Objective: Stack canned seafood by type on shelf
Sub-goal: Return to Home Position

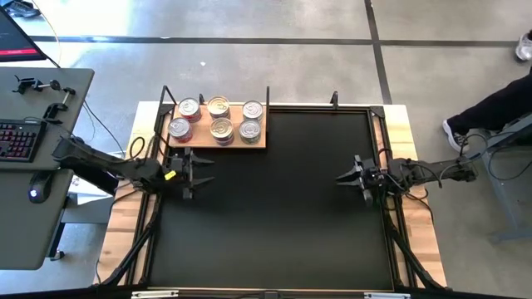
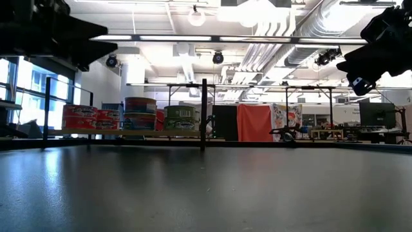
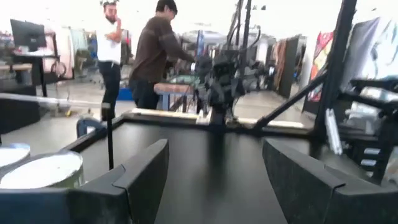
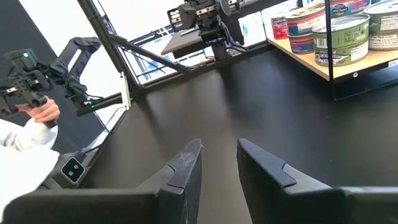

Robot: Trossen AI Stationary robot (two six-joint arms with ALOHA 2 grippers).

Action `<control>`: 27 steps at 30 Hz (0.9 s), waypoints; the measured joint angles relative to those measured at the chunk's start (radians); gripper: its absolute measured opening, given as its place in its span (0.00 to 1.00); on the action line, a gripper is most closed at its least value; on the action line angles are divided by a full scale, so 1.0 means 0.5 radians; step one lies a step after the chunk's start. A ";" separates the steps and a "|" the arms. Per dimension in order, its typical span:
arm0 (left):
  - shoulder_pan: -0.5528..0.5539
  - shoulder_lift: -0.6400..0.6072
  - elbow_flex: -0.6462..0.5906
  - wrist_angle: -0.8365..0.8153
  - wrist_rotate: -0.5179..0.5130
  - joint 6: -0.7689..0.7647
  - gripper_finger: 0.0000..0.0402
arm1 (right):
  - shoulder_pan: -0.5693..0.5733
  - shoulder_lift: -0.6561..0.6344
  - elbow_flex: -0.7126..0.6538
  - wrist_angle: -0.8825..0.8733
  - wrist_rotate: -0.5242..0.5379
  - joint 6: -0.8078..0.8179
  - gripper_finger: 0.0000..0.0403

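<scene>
Several flat round cans (image 1: 218, 119) stand in short stacks on the light-brown wooden shelf board (image 1: 258, 144) at the table's far left; red-sided, blue-green and olive stacks (image 2: 140, 113) show in the low view and in the right wrist view (image 4: 339, 37). My left gripper (image 1: 199, 170) hovers open over the black mat just near of the shelf, holding nothing. My right gripper (image 1: 342, 178) hovers open at the mat's right side, also holding nothing. In their wrist views the left fingers (image 3: 214, 180) stand wide apart and the right fingers (image 4: 219, 168) narrowly apart.
A black mat (image 1: 274, 216) covers most of the table, framed by dark rails and upright posts (image 1: 268, 100). A desk with keyboard (image 1: 18, 139) stands left of the table. A seated person's leg (image 1: 490, 112) shows at far right; people stand in the room beyond (image 3: 155, 56).
</scene>
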 joint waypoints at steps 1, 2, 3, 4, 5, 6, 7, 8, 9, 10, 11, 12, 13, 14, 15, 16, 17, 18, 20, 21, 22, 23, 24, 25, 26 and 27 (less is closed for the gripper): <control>-0.007 -0.087 0.000 -0.069 0.003 0.009 0.63 | 0.000 0.000 0.000 0.000 0.000 0.001 0.23; -0.011 -0.176 0.002 -0.157 0.009 0.015 0.63 | 0.000 -0.001 0.000 0.000 0.000 -0.001 0.23; -0.020 -0.265 0.002 -0.256 0.009 0.015 0.63 | 0.000 0.000 0.000 0.000 0.000 -0.009 0.23; -0.027 -0.346 0.002 -0.352 0.009 0.018 0.63 | 0.000 0.001 0.000 0.000 0.000 -0.010 0.23; -0.039 -0.429 0.002 -0.454 0.009 0.030 0.63 | 0.000 0.001 0.000 0.000 0.000 -0.008 0.23; -0.051 -0.514 0.002 -0.555 0.010 0.038 0.63 | 0.000 0.001 0.000 0.000 -0.001 -0.002 0.23; -0.064 -0.600 0.002 -0.661 0.011 0.050 0.63 | 0.000 0.001 0.000 0.000 0.000 -0.005 0.23; -0.078 -0.684 0.002 -0.763 0.015 0.063 0.63 | 0.000 0.001 0.000 0.000 0.000 -0.008 0.23; -0.091 -0.767 0.002 -0.868 0.028 0.071 0.63 | 0.000 0.001 0.000 0.000 0.000 -0.008 0.23; -0.102 -0.843 0.002 -0.964 0.045 0.082 0.63 | 0.000 0.001 0.000 0.000 -0.001 -0.008 0.23; -0.114 -0.910 0.002 -1.009 0.073 0.085 0.63 | 0.000 0.001 0.000 0.000 -0.001 -0.008 0.23; -0.127 -0.916 0.003 -0.989 0.107 0.091 0.63 | 0.000 0.001 0.000 0.000 0.000 -0.008 0.23; -0.139 -0.911 0.006 -0.976 0.176 0.131 0.63 | 0.000 0.001 0.000 0.001 0.000 -0.008 0.23; -0.151 -0.912 0.003 -1.010 0.226 0.176 0.63 | 0.000 0.001 0.000 -0.001 -0.001 -0.008 0.23; -0.159 -0.909 0.002 -1.031 0.246 0.207 0.63 | 0.000 0.003 0.000 0.000 0.000 -0.008 0.23; -0.164 -0.903 0.002 -1.030 0.249 0.209 0.63 | 0.000 0.005 0.000 0.001 -0.001 -0.008 0.23; -0.162 -0.906 0.002 -1.030 0.253 0.209 0.63 | 0.000 0.006 0.000 0.000 0.000 -0.008 0.23; -0.161 -0.913 0.002 -1.030 0.273 0.226 0.63 | 0.000 0.011 0.000 0.001 0.000 -0.008 0.23; -0.157 -0.912 0.002 -1.059 0.438 0.310 0.63 | 0.000 0.013 0.000 0.001 -0.001 -0.008 0.23; -0.148 -0.909 0.002 -1.074 0.536 0.357 0.62 | 0.000 0.013 0.000 0.001 0.001 -0.008 0.23; -0.134 -0.905 0.002 -1.084 0.598 0.387 0.62 | 0.000 0.013 0.000 0.001 0.001 -0.008 0.23; -0.109 -0.904 0.002 -1.087 0.617 0.409 0.61 | 0.000 0.013 0.000 0.001 0.001 -0.008 0.23; -0.084 -0.904 0.002 -1.087 0.618 0.436 0.60 | 0.000 0.013 0.000 0.000 0.001 -0.008 0.23; -0.054 -0.905 0.002 -1.088 0.623 0.472 0.59 | 0.000 0.013 0.000 0.001 0.001 -0.008 0.23; -0.021 -0.904 0.002 -1.088 0.626 0.514 0.57 | 0.000 0.013 0.000 0.000 0.001 -0.008 0.23; 0.017 -0.904 0.002 -1.089 0.628 0.549 0.56 | 0.000 0.013 0.000 0.001 0.002 -0.008 0.23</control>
